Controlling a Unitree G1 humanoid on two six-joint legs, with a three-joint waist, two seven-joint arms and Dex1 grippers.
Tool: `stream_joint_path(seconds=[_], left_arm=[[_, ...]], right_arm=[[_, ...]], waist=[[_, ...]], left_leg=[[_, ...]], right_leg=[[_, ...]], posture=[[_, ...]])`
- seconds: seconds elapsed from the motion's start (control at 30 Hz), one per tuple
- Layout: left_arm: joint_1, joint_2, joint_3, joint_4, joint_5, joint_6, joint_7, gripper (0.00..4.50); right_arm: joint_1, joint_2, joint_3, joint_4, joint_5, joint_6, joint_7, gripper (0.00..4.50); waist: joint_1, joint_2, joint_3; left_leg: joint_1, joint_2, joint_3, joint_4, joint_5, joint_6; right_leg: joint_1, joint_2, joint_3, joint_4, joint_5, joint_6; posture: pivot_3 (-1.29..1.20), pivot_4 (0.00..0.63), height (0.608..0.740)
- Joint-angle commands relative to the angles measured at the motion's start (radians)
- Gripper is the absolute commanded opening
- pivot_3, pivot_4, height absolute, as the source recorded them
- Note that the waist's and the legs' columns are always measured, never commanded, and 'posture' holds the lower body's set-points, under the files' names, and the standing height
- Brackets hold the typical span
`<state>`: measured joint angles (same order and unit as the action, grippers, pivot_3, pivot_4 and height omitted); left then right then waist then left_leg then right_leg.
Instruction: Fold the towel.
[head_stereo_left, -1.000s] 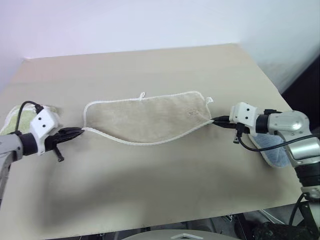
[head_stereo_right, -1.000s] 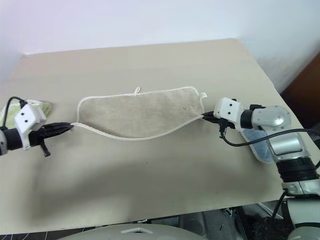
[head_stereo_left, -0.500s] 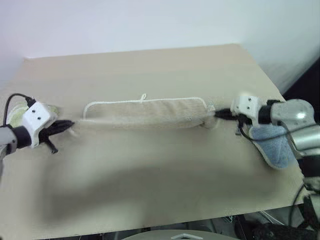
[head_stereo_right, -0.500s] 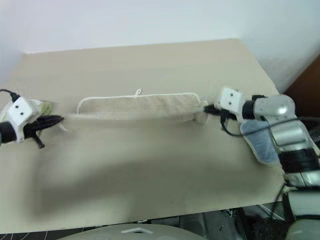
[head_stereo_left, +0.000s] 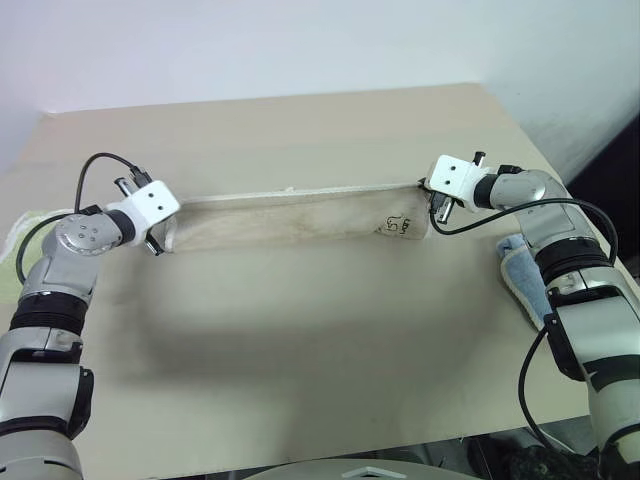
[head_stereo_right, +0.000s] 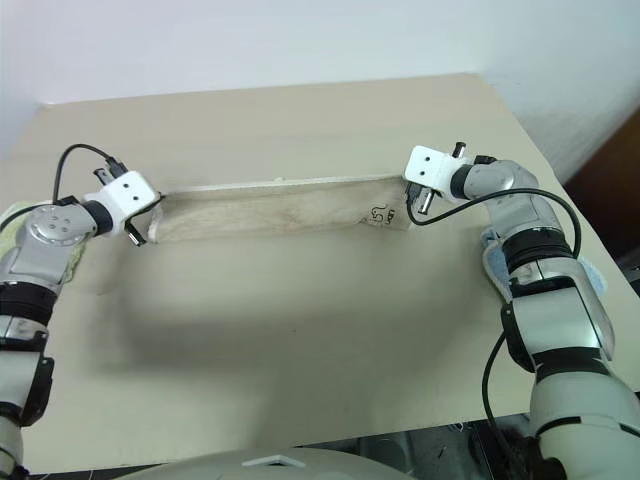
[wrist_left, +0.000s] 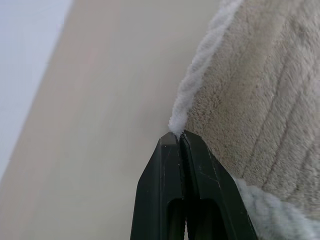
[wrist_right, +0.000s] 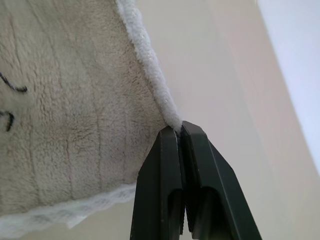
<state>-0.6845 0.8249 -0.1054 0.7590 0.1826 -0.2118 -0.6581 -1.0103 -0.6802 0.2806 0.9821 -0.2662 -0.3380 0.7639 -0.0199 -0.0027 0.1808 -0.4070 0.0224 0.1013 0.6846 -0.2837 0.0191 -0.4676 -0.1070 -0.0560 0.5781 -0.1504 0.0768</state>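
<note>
Towel, head views: beige terry towel (head_stereo_left: 290, 215) folded into one long narrow band across the middle of the tan surface (head_stereo_left: 300, 330), white corded edging along its far edge, a small dark printed mark near its right end.
Left gripper, head views: left gripper (head_stereo_left: 160, 237) sits at the band's left end, fingers mostly hidden under its white housing.
Right gripper, head views: right gripper (head_stereo_left: 430, 200) sits at the band's right end, just beside the printed mark.
Other cloths, head views: a light green cloth (head_stereo_left: 15, 262) lies at the surface's left edge behind the left arm; a light blue cloth (head_stereo_left: 520, 280) lies at the right edge under the right arm.
Left wrist view: black fingers (wrist_left: 160, 190) pressed together, pinching the white corded edge at a corner of the towel; ribbed beige pile spreads beside them.
Right wrist view: black fingers (wrist_right: 160, 185) clamped on the white edging at a corner of the towel; dark printed strokes show on the pile.
</note>
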Motion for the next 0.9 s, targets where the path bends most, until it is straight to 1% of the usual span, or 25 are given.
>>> stream_joint_path(seconds=[0.03, 0.1, 0.23, 0.3, 0.33, 0.37, 0.4, 0.5, 0.53, 0.63, 0.67, 0.7, 0.73, 0.8, 0.87, 0.9], left_arm=[[-0.041, 0.008, 0.024, 0.053, -0.002, -0.028, 0.019, 1.0], [-0.05, 0.004, 0.027, 0.071, 0.0, -0.039, 0.035, 1.7], [-0.055, -0.002, 0.048, 0.088, -0.016, -0.042, 0.07, 3.03], [-0.047, 0.0, 0.053, 0.086, -0.015, -0.045, 0.086, 3.71], [-0.042, 0.001, 0.056, 0.083, -0.013, -0.044, 0.096, 3.99], [-0.036, 0.001, 0.06, 0.078, -0.01, -0.043, 0.112, 4.39], [-0.03, 0.002, 0.065, 0.071, -0.009, -0.036, 0.126, 4.5], [0.001, -0.004, 0.117, 0.012, -0.073, -0.019, 0.112, 4.5], [0.011, -0.007, 0.138, -0.016, -0.086, -0.002, 0.129, 4.5], [0.031, -0.024, 0.188, -0.088, -0.128, 0.079, 0.151, 4.5], [0.056, -0.029, 0.19, -0.143, -0.147, 0.086, 0.125, 4.5], [0.081, -0.033, 0.183, -0.194, -0.162, 0.084, 0.087, 4.5], [0.102, -0.035, 0.177, -0.235, -0.17, 0.08, 0.061, 4.5], [0.123, -0.042, 0.172, -0.282, -0.184, 0.089, 0.027, 4.5], [0.132, -0.047, 0.177, -0.304, -0.191, 0.106, 0.015, 4.5], [0.133, -0.052, 0.179, -0.314, -0.199, 0.109, 0.005, 4.5]], right_arm=[[-0.035, -0.015, -0.01, 0.04, -0.024, -0.058, -0.028, 0.47], [-0.029, -0.017, -0.02, 0.046, -0.019, -0.078, -0.021, 1.03], [0.005, -0.036, -0.03, 0.006, -0.022, -0.129, -0.037, 2.38], [0.025, -0.049, -0.039, -0.028, -0.03, -0.149, -0.073, 3.05], [0.034, -0.058, -0.043, -0.044, -0.036, -0.156, -0.093, 3.31], [0.045, -0.069, -0.047, -0.063, -0.04, -0.164, -0.107, 3.77], [0.058, -0.083, -0.056, -0.088, -0.039, -0.166, -0.119, 4.04], [0.105, -0.127, -0.118, -0.174, 0.013, -0.117, -0.124, 4.04], [0.13, -0.137, -0.153, -0.215, 0.052, -0.075, -0.111, 4.04], [0.226, -0.137, -0.259, -0.378, 0.215, 0.146, -0.017, 4.04], [0.299, -0.115, -0.328, -0.524, 0.37, 0.374, 0.02, 4.04], [0.38, -0.101, -0.371, -0.672, 0.501, 0.558, 0.052, 4.38], [0.44, -0.083, -0.414, -0.798, 0.616, 0.733, 0.056, 4.47], [0.493, -0.025, -0.512, -0.961, 0.827, 1.05, -0.032, 4.47], [0.506, 0.018, -0.582, -1.043, 0.933, 1.229, -0.119, 4.47], [0.503, 0.062, -0.635, -1.064, 0.996, 1.33, -0.198, 4.47]], waist=[[0.0, 0.0, 0.0], [0.0, 0.0, 0.0], [0.0, 0.0, 0.0], [0.001, 0.0, 0.0], [0.001, 0.0, 0.0], [0.002, 0.0, 0.0], [0.002, 0.0, 0.0], [0.002, 0.0, 0.0], [0.002, 0.0, 0.0], [0.006, 0.0, 0.0], [0.007, -0.001, -0.001], [0.009, -0.002, -0.001], [0.009, -0.002, -0.001], [0.008, -0.002, -0.001], [0.004, -0.002, -0.001], [0.004, -0.002, -0.001]], left_leg=[[0.0, 0.0, 0.0, 0.0, 0.0, 0.0], [0.0, 0.0, 0.0, 0.0, 0.0, 0.001], [0.001, 0.001, 0.0, 0.0, 0.0, 0.001], [0.001, 0.001, 0.0, 0.0, 0.0, 0.001], [0.001, 0.001, 0.0, 0.0, 0.0, 0.001], [0.001, 0.001, 0.0, 0.0, 0.0, 0.001], [0.001, 0.001, 0.0, 0.0, 0.0, 0.001], [0.001, 0.001, 0.0, 0.0, 0.0, 0.001], [0.001, 0.002, 0.0, 0.0, 0.0, 0.001], [0.001, 0.003, 0.0, 0.001, 0.0, 0.001], [0.001, 0.003, 0.0, 0.001, 0.0, 0.001], [0.002, 0.004, 0.0, 0.001, 0.0, 0.001], [0.003, 0.005, -0.001, 0.001, -0.001, 0.001], [0.006, 0.005, -0.002, 0.001, -0.001, 0.002], [0.006, 0.005, -0.002, 0.001, -0.001, 0.002], [0.006, 0.005, -0.002, 0.002, -0.001, 0.002]], right_leg=[[0.0, 0.0, 0.0, 0.0, 0.0, 0.0], [0.0, 0.0, 0.0, 0.0, 0.0, 0.0], [0.001, 0.0, 0.0, 0.001, 0.0, 0.0], [0.001, 0.0, 0.0, 0.001, 0.0, 0.0], [0.001, 0.0, 0.0, 0.001, 0.0, 0.0], [0.001, 0.0, 0.0, 0.001, 0.0, 0.0], [0.001, 0.0, 0.0, 0.001, 0.0, 0.0], [0.001, 0.0, 0.0, 0.001, 0.0, 0.0], [0.0, 0.0, 0.0, 0.001, 0.0, 0.0], [0.001, 0.0, 0.0, 0.001, 0.0, 0.0], [0.002, 0.0, 0.0, 0.001, 0.0, 0.0], [0.002, 0.0, 0.0, 0.001, 0.0, 0.001], [0.004, -0.001, -0.001, 0.001, 0.0, 0.0], [0.006, -0.001, -0.001, 0.001, 0.0, 0.0], [0.006, -0.002, 0.0, 0.001, 0.001, 0.0], [0.005, -0.002, 0.0, 0.001, 0.001, -0.001]], posture=[[0.0, 0.15, 0.728], [0.0, 0.15, 0.728], [0.0, 0.15, 0.728], [0.0, 0.15, 0.728], [0.0, 0.15, 0.728], [0.0, 0.15, 0.728], [0.0, 0.15, 0.728], [0.0, 0.15, 0.728], [0.0, 0.15, 0.728], [0.0, 0.15, 0.728], [0.0, 0.15, 0.728], [0.0, 0.15, 0.728], [0.0, 0.15, 0.728], [0.0, 0.15, 0.728], [0.0, 0.15, 0.728], [0.0, 0.15, 0.728]])
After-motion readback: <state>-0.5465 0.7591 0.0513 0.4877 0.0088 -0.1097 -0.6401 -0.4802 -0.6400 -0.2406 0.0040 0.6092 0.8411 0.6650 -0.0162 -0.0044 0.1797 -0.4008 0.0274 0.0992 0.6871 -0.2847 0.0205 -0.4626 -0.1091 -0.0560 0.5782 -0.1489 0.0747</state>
